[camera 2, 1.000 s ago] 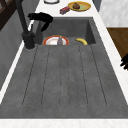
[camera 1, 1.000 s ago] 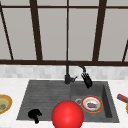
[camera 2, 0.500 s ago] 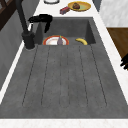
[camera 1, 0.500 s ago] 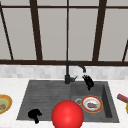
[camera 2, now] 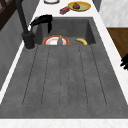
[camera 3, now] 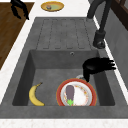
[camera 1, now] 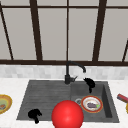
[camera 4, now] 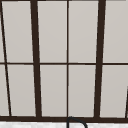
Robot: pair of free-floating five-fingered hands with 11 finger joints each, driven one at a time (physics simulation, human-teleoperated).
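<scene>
Two robot hands (camera 1: 89, 82) (camera 1: 34, 114), three plates (camera 1: 92, 103) (camera 1: 5, 103) (camera 2: 79, 6), one banana (camera 3: 35, 95), perhaps one eggplant (camera 3: 70, 93).

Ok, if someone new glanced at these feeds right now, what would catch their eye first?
Probably the big red ball at the sink's front edge, bright against the grey. Next, the right hand hanging over the basin beside the tap, fingers pointing towards the wall, just above a red-rimmed plate carrying an eggplant, with a banana beside it on the basin floor. The left hand floats at the drainboard's front left corner.
</scene>
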